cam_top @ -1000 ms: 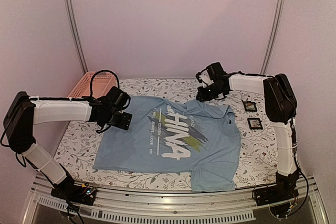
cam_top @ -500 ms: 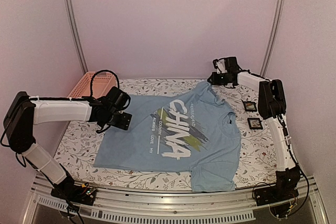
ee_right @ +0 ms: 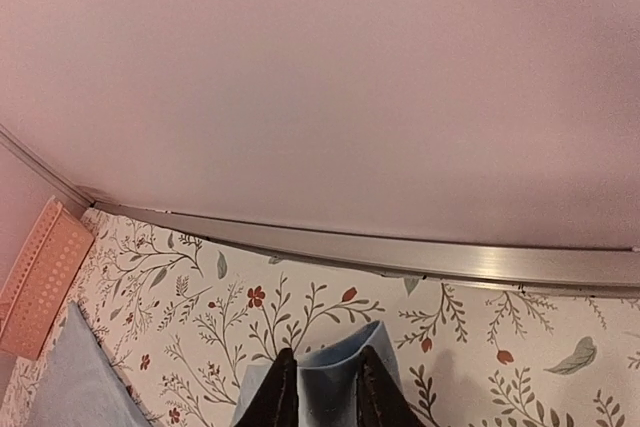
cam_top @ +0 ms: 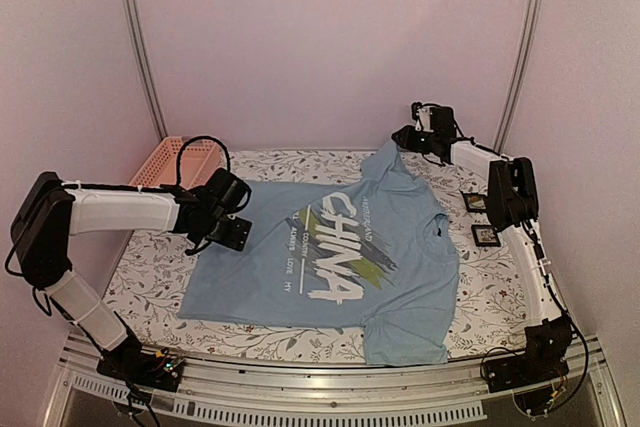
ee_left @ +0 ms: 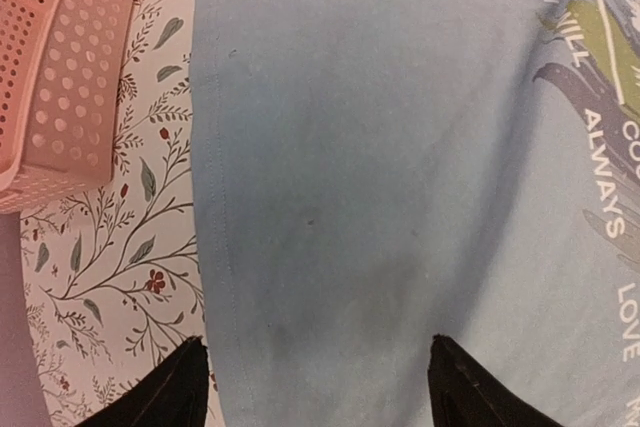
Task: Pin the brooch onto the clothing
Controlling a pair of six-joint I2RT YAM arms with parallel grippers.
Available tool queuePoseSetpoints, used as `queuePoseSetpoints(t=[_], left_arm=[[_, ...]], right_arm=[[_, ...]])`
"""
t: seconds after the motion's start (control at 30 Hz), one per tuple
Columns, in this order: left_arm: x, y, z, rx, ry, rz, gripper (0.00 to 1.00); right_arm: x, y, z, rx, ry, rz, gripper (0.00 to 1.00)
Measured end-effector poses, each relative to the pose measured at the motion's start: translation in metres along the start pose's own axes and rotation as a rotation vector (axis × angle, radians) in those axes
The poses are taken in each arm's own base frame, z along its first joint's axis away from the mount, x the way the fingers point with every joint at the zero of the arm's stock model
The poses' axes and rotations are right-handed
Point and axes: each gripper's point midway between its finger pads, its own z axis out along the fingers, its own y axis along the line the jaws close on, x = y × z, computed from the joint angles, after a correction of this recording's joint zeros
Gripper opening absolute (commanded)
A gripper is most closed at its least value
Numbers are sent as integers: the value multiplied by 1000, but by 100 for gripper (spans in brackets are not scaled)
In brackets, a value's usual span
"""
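Between the fingers of the right tool (ee_right: 325, 355) we see a fold of the blue shirt (cam_top: 330, 257) sitting loose and lifted off the bench (cam_top: 150, 277), close to the back wall. Under the left tool (ee_left: 318, 342) the shirt's plain cloth lies flat, its hem running past one finger. That tool gapes wide and holds nothing. Beyond the hem sits a pink basket (ee_left: 60, 67).

Rear overhead; wrist close-ups; shared T-shirt (cam_top: 405, 287)

A lab test cell: plain pink walls (cam_top: 330, 37), metal poles (cam_top: 137, 42) at the far corners, arms bolted on a rail (cam_top: 300, 402).
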Motion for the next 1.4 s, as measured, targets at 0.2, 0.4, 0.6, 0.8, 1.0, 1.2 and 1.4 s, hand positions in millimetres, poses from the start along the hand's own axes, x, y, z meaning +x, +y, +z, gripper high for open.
queuePoseSetpoints(t=[0.2, 0.4, 0.6, 0.8, 1.0, 1.2, 1.4], left_arm=[[1, 0, 0, -1, 1, 0, 75], [7, 1, 2, -5, 14, 6, 76], [14, 6, 8, -7, 29, -28, 75], [20, 31, 37, -52, 84, -152, 74], [-22, 41, 81, -102, 77, -189, 73], [-61, 37, 133, -152, 50, -179, 72], [-70, 45, 143, -166, 37, -218, 67]], right_arm=[[-20, 6, -1, -16, -71, 12, 62], [-17, -6, -2, 41, -60, -5, 55], [14, -22, -36, 184, 87, -28, 21], [47, 4, -115, 262, 241, -40, 3], [131, 38, -154, 284, 428, -71, 0], [228, 56, -188, 298, 644, -64, 0], [254, 68, -218, 305, 690, -46, 0]])
